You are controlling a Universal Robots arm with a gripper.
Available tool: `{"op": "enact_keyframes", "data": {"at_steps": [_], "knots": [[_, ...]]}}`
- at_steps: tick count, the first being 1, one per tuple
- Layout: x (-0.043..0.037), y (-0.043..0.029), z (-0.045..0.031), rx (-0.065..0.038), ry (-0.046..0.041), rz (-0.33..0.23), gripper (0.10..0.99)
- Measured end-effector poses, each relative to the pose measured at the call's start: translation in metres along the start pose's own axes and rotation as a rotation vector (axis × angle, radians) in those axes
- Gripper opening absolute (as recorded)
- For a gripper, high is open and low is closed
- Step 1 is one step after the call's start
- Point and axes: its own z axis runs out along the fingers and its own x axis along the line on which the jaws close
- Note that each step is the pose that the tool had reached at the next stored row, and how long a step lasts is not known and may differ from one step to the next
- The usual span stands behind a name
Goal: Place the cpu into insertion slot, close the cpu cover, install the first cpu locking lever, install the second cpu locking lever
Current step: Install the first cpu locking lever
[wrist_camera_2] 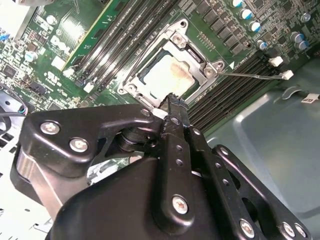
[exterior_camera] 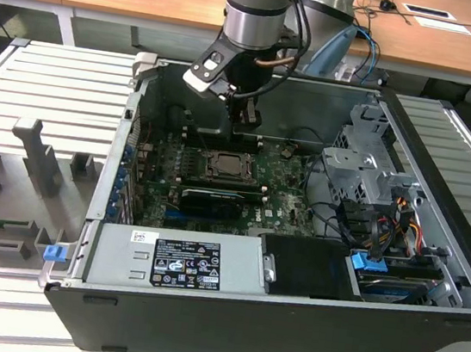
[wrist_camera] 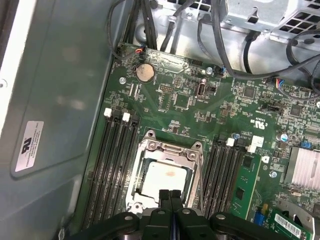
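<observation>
Shows one chip (wrist_camera: 165, 176) in one socket (exterior_camera: 229, 167) under one metal frame (wrist_camera: 169, 148), mid-frame in the exterior view, one arm (exterior_camera: 256, 5) upright above, gripper (wrist_camera: 170, 194) pinched together.

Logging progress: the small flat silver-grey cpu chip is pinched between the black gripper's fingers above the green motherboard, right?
No. The small flat silver-grey cpu chip lies in the square metal-rimmed insertion slot. The black gripper above the green motherboard is shut on nothing, as the first wrist view shows.
</observation>
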Motion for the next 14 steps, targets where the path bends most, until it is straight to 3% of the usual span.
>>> {"op": "enact_keyframes", "data": {"at_steps": [14], "knots": [[0.0,0.0,0.0,-0.001,0.0049,-0.119,0.106]]}}
